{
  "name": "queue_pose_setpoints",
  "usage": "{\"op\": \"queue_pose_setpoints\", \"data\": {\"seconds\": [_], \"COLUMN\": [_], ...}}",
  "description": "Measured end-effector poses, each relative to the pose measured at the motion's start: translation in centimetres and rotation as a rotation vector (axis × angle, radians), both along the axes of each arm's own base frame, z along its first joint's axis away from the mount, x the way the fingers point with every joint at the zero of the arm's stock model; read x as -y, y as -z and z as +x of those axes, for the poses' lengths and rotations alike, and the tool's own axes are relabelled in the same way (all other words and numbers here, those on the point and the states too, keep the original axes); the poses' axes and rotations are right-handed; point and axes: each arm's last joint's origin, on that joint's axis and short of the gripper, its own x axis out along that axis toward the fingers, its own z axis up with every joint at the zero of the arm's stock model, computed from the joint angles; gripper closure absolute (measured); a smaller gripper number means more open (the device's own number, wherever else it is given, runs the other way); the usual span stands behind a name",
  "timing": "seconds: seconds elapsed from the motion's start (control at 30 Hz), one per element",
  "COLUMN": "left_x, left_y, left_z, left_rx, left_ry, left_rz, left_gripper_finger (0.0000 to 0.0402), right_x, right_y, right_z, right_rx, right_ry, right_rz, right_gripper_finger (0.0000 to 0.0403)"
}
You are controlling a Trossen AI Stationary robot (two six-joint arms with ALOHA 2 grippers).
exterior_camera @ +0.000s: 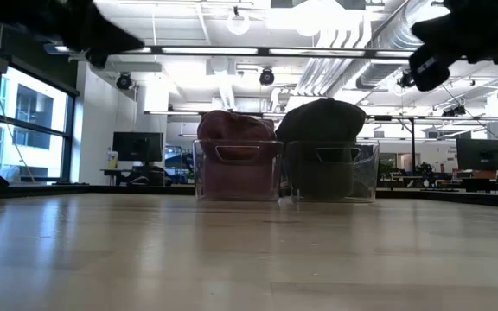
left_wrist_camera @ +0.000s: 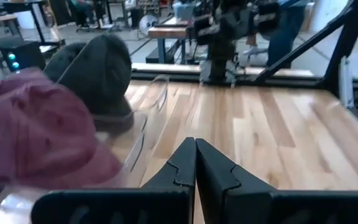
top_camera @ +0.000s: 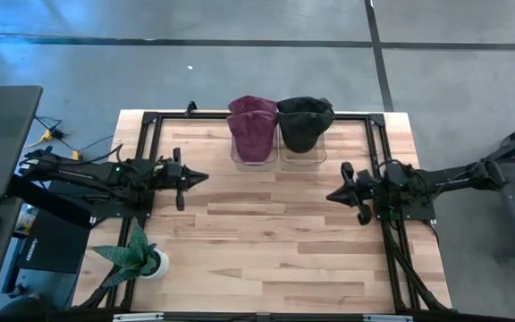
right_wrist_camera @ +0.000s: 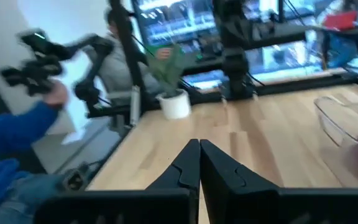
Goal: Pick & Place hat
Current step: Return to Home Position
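A maroon hat [top_camera: 252,125] sits heaped in a clear bin [top_camera: 250,154] at the table's far middle; it also shows in the low view [exterior_camera: 234,130] and the left wrist view [left_wrist_camera: 36,134]. A dark hat [top_camera: 304,119] sits in the clear bin [top_camera: 302,154] beside it, also in the low view [exterior_camera: 322,121] and the left wrist view [left_wrist_camera: 98,71]. My left gripper [top_camera: 206,177] hovers shut and empty at the table's left, its fingers [left_wrist_camera: 196,152] pointing right. My right gripper [top_camera: 329,195] hovers shut and empty at the right, its fingers [right_wrist_camera: 199,155] pointing left.
A potted plant [top_camera: 137,258] stands at the table's near left corner, also in the right wrist view [right_wrist_camera: 173,93]. A black frame [top_camera: 150,121] runs along the table's edges. A person in a blue sleeve [right_wrist_camera: 17,130] is beyond the table's near edge. Bare wood lies between the grippers.
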Motion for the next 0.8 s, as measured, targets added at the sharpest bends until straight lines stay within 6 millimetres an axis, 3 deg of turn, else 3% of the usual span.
{"op": "queue_pose_setpoints", "data": {"seconds": [0.27,0.5,0.67,0.8], "left_x": [-0.2,-0.4,-0.6,-0.6], "left_y": [3.8,6.6,8.8,9.1], "left_z": [-1.1,-2.2,-3.0,-3.6], "left_rx": [0.008,0.023,0.086,0.087], "left_ry": [-0.014,-0.056,-0.061,-0.062], "left_rz": [-0.020,-0.079,-0.113,-0.141], "left_gripper_finger": [0.0401,0.0401,0.0401,0.0401], "right_x": [0.6,1.3,1.2,1.2], "right_y": [1.5,3.0,3.3,3.8], "right_z": [-2.3,-3.3,-3.7,-3.5], "right_rx": [0.107,0.029,0.009,0.019], "right_ry": [-0.045,0.006,-0.061,-0.061], "right_rz": [0.012,-0.017,-0.036,-0.040], "right_gripper_finger": [0.0400,0.0401,0.0401,0.0402]}}
